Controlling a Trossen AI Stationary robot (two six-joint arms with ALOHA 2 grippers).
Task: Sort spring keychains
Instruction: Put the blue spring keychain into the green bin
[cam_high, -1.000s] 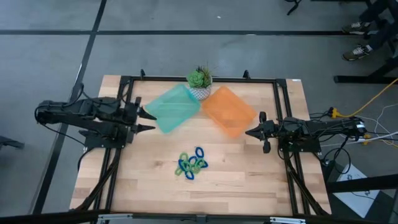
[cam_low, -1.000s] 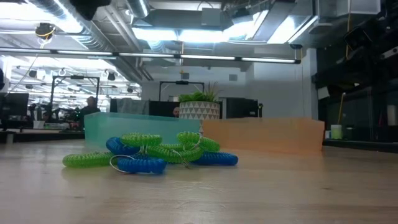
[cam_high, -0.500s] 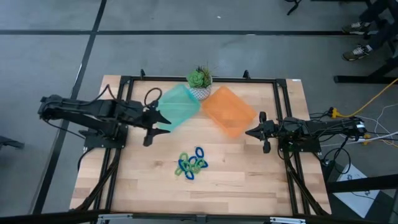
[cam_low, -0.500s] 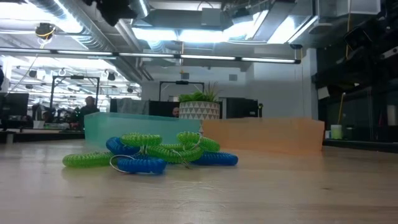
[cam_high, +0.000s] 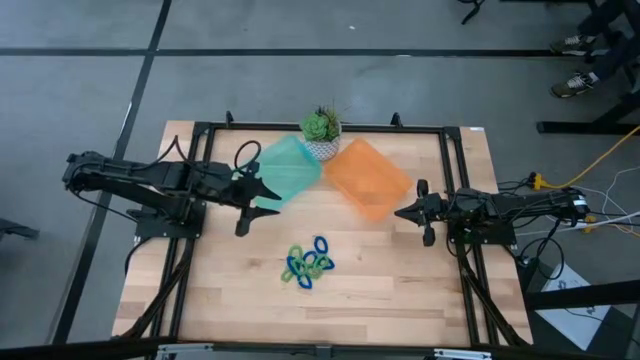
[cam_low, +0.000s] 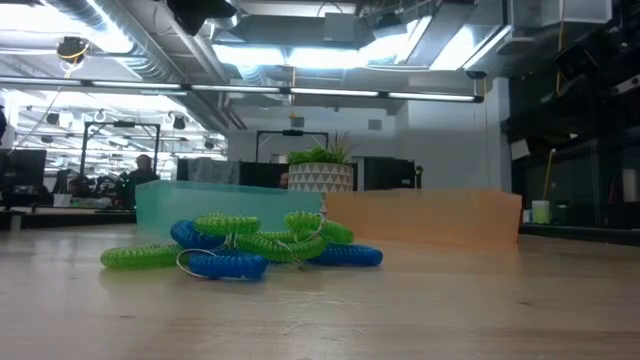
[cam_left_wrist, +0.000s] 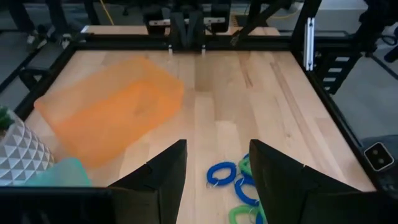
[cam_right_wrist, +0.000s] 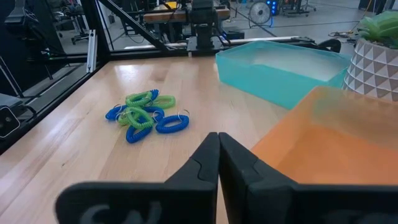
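Reach step: my left gripper (cam_high: 262, 194), jaws apart and empty, hangs left of centre by the teal tray (cam_high: 282, 172); spring keychains (cam_high: 308, 263) piled lower centre; next I drop onto 1; right gripper (cam_high: 405, 212) closed, waiting at right

A small tangle of blue and green spring keychains (cam_high: 308, 263) is lying on the wooden table (cam_high: 400, 290), near its front middle. Behind it, a teal tray (cam_high: 281, 172) and an orange tray (cam_high: 368, 178) are sitting angled, a potted plant (cam_high: 321, 130) standing between their far corners. The left gripper (cam_high: 262, 197) is hovering, fingers spread, at the teal tray's edge, possibly overlapping it. The right gripper (cam_high: 412, 211) is waiting just beside the orange tray.
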